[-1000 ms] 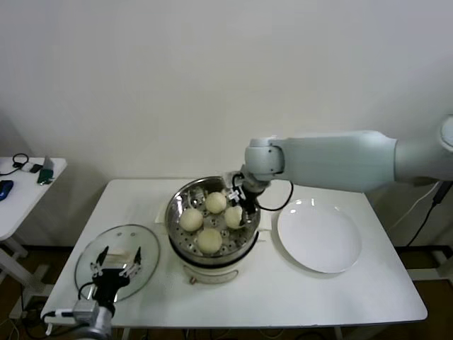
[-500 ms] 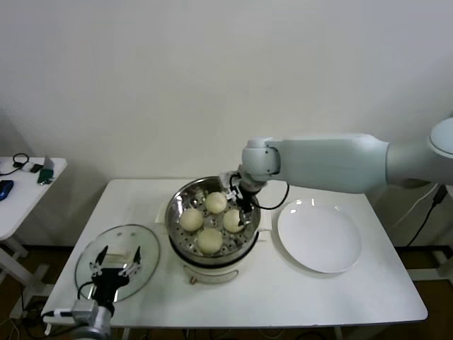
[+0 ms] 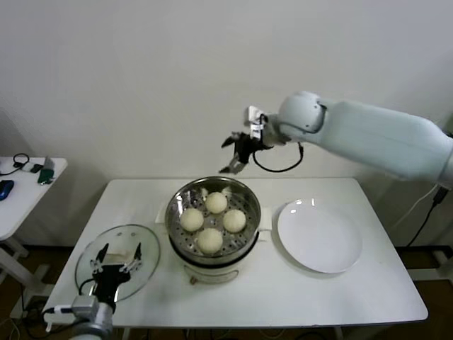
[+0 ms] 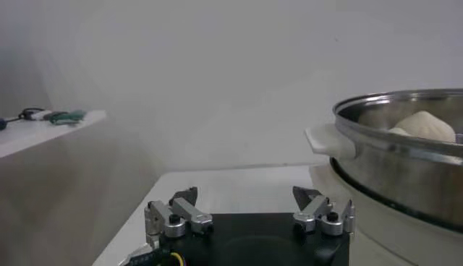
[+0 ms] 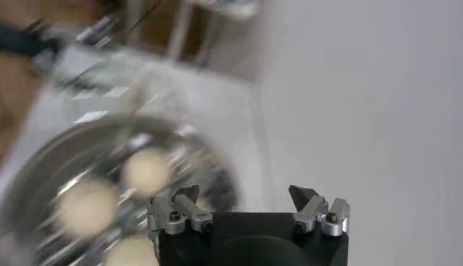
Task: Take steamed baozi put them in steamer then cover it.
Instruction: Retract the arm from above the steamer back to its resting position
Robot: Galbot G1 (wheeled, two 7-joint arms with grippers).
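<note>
scanning from my left side first: my left gripper (image 3: 117, 268) hangs low at the table's front-left corner, right over the cover (image 3: 117, 260), fingers spread wide and holding nothing. the glass cover lies flat on the table (image 3: 368, 283), just beside the steamer (image 3: 212, 219), not on it. middle: all four steamed baozi (image 3: 212, 221) sit inside the steel basket, clustered on the perforated floor. above and behind the steamer's far rim, my right gripper (image 3: 236, 152) is up in the air, jaws apart, empty. further right: white plate (image 3: 319, 236), bare, near the steamer. judgement: loading looks done, four of four in. left to do: pick up the cover and seat it on the steamer; left gripper looks best placed.
</note>
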